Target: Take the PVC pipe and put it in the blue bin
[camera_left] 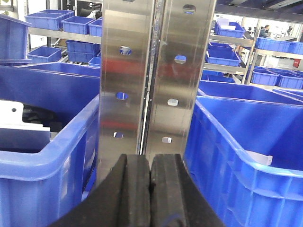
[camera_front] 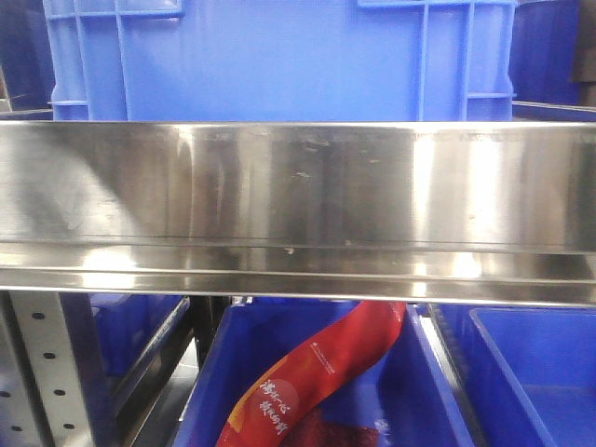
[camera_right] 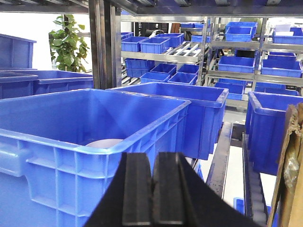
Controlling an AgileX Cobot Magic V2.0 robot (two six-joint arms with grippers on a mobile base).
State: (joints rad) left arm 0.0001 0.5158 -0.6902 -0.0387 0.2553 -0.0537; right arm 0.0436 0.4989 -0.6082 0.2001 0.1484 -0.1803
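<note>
left gripper (camera_left: pixel 150 189) closed, empty | right gripper (camera_right: pixel 151 189) closed | blue bin (camera_right: pixel 71 142): pale round object, possibly pipe (camera_right: pixel 105 142)

The shelf rail (camera_front: pixel 298 200) across the front view is brushed stainless steel, glossy and streaked with faint scuffs, and the perforated upright post (camera_left: pixel 151 75) in the left wrist view has the same reflective metal sheen. The blue bins (camera_right: pixel 94 127) are moulded plastic, smooth with a soft gloss on rims and ribbed walls, while the red bag (camera_front: pixel 317 382) looks like shiny printed film. The end effector pads (camera_left: pixel 163 189) are matt black rubber, and torn brown cardboard (camera_right: pixel 289 161) looks rough and dull.
</note>
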